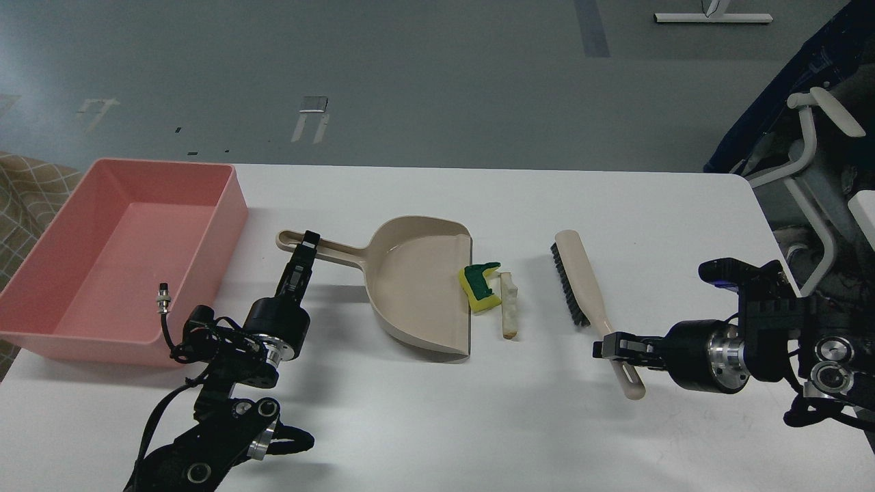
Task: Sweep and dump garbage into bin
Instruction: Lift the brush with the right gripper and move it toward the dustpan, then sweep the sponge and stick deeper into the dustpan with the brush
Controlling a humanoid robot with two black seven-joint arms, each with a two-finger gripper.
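Head view. Your right pincer sat at the brush handle's near end, fingers either side of it; whether they were clamped you could not tell. The brush's long axis ran near to far, bristles facing left. Left of the bristles lay the garbage: the sponge piece touching the dustpan lip, the bread wedge just beside it on the right. Your left pincer was at the dustpan handle, its state likewise not readable. The right arm was the nearer to the scraps; the likely sweep ran leftward into the pan mouth. The bin stood at far left. White tabletop, grey floor beyond.
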